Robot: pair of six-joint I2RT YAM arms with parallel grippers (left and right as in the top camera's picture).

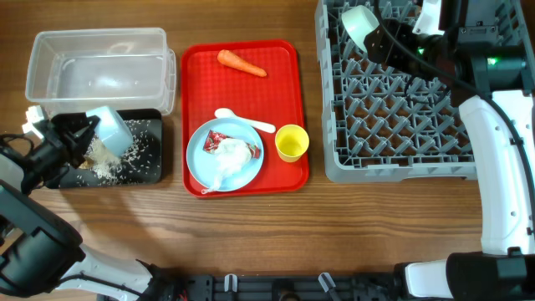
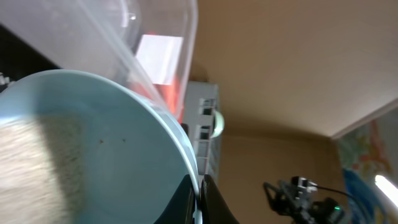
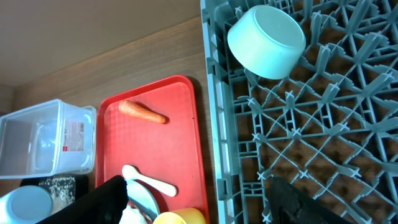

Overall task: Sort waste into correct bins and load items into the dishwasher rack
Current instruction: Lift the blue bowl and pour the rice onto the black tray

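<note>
Loose white rice (image 1: 113,159) lay scattered over the shallow black rectangular tray (image 1: 157,174), just left of the flat red tray (image 1: 284,92). Over it the left gripper (image 1: 86,135) was clamped on the rim of a tilted small pale blue bowl (image 1: 109,129) with rice inside. On the red tray's near half sat a large round light-blue plate (image 1: 201,142) bearing a red-and-white crinkled wrapper (image 1: 215,140) and crumpled white tissue (image 1: 236,155). A small yellow cup (image 1: 291,143) stood toward the tray's right edge. A white spoon (image 1: 242,119) lay at mid-tray, and an orange carrot (image 1: 242,63) lay near the tray's far edge. Left of the red tray's far half stood a clear rectangular plastic tub (image 1: 100,33). Right of the red tray was the large square grey plastic crate (image 1: 401,125). A second pale bowl (image 1: 359,23) lay tipped in its far corner nearest the tray. The right gripper (image 1: 391,40) hovered beside that bowl, fingers (image 3: 292,202) apart.
</note>
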